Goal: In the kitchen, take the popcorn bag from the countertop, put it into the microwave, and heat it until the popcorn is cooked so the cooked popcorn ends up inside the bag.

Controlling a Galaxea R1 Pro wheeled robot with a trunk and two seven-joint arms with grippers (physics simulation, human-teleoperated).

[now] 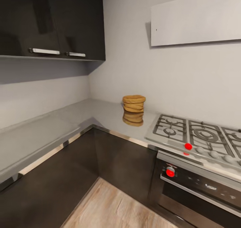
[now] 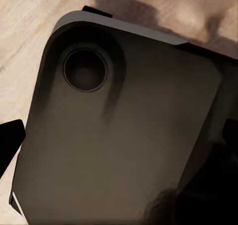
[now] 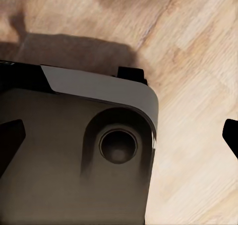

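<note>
Popcorn bag (image 1: 134, 103): squat tan sack, thick rolled rim, upright on countertop (image 1: 100, 116), mirrored in it.
Position: near gas hob (image 1: 197, 134).
Jaws: both grippers spread wide, holding nothing.

Pale grey walls (image 1: 127, 54) meet at a corner, with glossy black upper cabinets (image 1: 53, 20) fitted with steel bar handles (image 1: 44, 51) on one wall and a flat white panel (image 1: 195, 18) on the other. Dark base cabinet fronts (image 1: 120, 161) stand on a light wood-plank floor (image 1: 113, 208). A steel gas hob (image 1: 194, 134) with grey grates and red knobs sits above a dark built-in oven (image 1: 201, 187).
</note>
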